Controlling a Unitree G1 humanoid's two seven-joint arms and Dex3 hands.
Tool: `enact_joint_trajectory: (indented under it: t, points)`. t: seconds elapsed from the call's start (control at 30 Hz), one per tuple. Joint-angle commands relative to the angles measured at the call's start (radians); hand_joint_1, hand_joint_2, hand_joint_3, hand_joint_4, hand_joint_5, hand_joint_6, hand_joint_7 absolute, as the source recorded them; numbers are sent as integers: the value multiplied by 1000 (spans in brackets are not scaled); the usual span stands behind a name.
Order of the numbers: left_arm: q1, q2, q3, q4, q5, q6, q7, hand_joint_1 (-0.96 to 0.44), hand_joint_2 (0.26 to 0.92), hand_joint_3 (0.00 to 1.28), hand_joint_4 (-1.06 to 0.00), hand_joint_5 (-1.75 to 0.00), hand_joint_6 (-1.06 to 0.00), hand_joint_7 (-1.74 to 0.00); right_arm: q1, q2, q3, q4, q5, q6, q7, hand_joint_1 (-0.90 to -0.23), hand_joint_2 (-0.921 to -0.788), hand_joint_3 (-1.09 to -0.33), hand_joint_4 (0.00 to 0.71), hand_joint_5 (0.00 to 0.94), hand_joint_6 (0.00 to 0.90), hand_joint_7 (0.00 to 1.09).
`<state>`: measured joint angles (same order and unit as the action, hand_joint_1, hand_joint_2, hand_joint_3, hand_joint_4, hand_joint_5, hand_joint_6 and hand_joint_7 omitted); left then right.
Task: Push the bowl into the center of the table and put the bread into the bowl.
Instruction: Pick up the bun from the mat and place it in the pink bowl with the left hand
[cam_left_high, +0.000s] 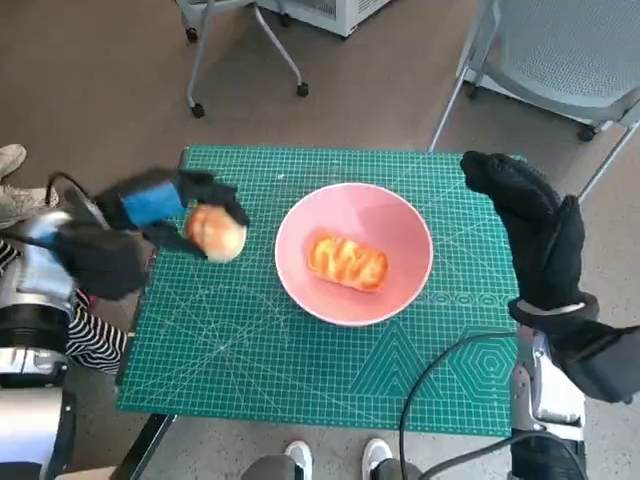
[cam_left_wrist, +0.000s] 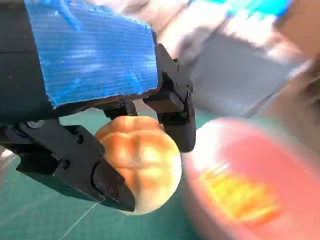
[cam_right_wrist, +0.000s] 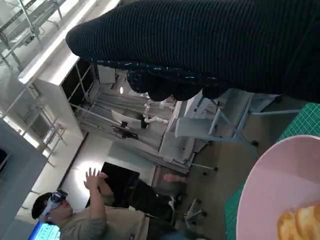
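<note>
The counter (cam_left_high: 250, 390), under a green cutting mat, fills the middle of the head frame. At its centre sits the pink bowl (cam_left_high: 400, 285), with a glazed bread (cam_left_high: 346, 260) already lying inside. Right of the bowl, the gloved right hand (cam_left_high: 525, 215) stands over the counter's right edge — holding nothing, though the frames do not show whether its fingers are apart or closed. Left of the bowl, the left hand (cam_left_high: 160, 205) grips a round bun (cam_left_high: 216, 233) between its black fingers (cam_left_wrist: 177, 117) — just beside the bowl's rim and outside it.
</note>
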<state>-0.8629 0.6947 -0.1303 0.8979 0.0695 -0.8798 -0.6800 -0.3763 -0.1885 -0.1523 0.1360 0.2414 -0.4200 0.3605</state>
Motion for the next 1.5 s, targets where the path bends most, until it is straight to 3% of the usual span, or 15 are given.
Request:
enact_joint_trajectory:
  t: [0.03,0.3,0.7,1.07,1.2,1.27,1.37,1.5]
  points:
    - [-37,-26,33,-74,-86,-12,-56,3,891,16,-779,-1082,-782,-993,1,-6,-2,19,0,20,-5,-707,-921,-727,224,6,72,616]
    - [-69,-109,38,-183,-156,46,-95,3,878,14,-831,-950,-786,-1064,-10,-3,2,28,3,20,-2,-709,-921,-727,224,5,71,618]
    - [-78,-254,-15,-398,-23,212,17,2,896,24,-776,-1027,-737,-1102,-10,4,9,32,3,8,2,-696,-921,-729,217,1,65,621]
    - [-140,-355,-116,-207,140,138,90,1,917,33,-711,-1084,-697,-1151,12,-3,-1,15,11,4,4,-697,-921,-726,218,3,63,621]
    - [-156,-373,-132,-154,137,168,54,0,920,100,-655,-1194,-588,-1209,20,-4,-7,11,9,1,0,-698,-921,-724,222,5,65,621]
    - [-154,-377,-135,-144,123,192,27,-1,880,81,-601,-761,-523,-796,23,-5,-9,9,8,0,-2,-698,-921,-723,221,4,67,620]
    - [-142,-378,-137,-150,122,204,17,-19,824,29,-468,-269,-452,-380,28,-4,-13,7,8,2,-5,-703,-921,-720,215,1,69,619]
    - [-130,-378,-140,-155,150,170,51,-119,784,7,-369,-58,-435,-164,35,-2,-16,0,9,5,-9,-709,-921,-719,212,0,71,616]
